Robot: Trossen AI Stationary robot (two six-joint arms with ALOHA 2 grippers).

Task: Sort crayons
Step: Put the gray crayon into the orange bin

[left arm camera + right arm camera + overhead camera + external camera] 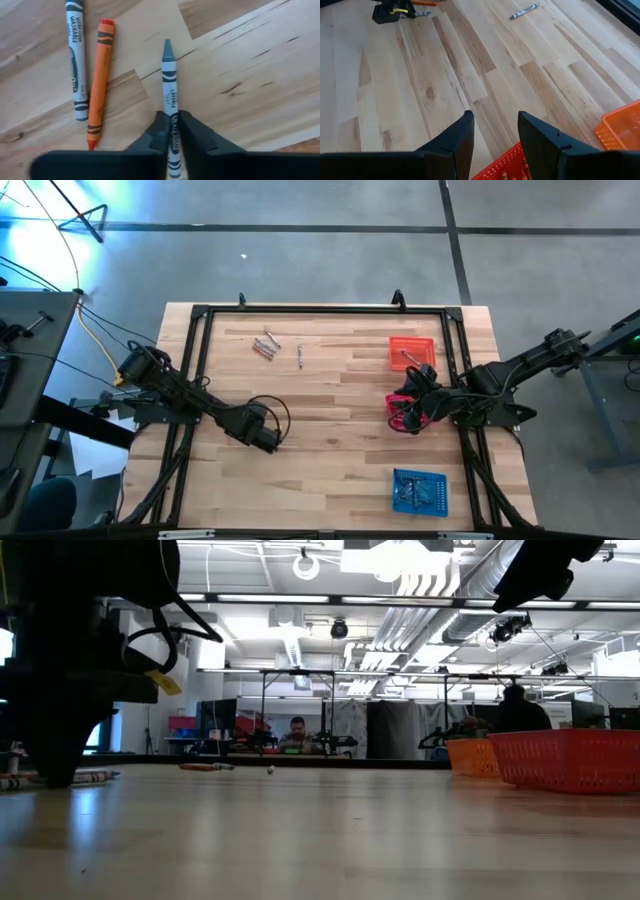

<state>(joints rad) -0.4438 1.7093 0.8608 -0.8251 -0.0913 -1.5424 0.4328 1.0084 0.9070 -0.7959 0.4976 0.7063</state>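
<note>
My left gripper (171, 120) points down at the table's near-left part (265, 435) and is shut on a grey crayon (169, 75). Beside it a second grey crayon (75, 60) and an orange crayon (100, 80) lie flat on the wood. More crayons lie farther back: a small cluster (265, 345) and a single one (300, 357). My right gripper (495, 125) hangs open above the red basket (405, 418), with nothing between its fingers. My left gripper pinches the grey crayon's paper-wrapped body (170, 102) between its two fingers, nearer the blunt end than the pointed tip (167, 46). The fingers come from above, pointing down, and stand across the crayon. The crayon appears to lie flat on the table.
An orange basket (412, 352) stands at the far right, behind the red one. A blue basket (420, 490) stands at the near right. A black frame (200, 315) runs around the table's edges. Bare wood lies across the table's middle (340, 410).
</note>
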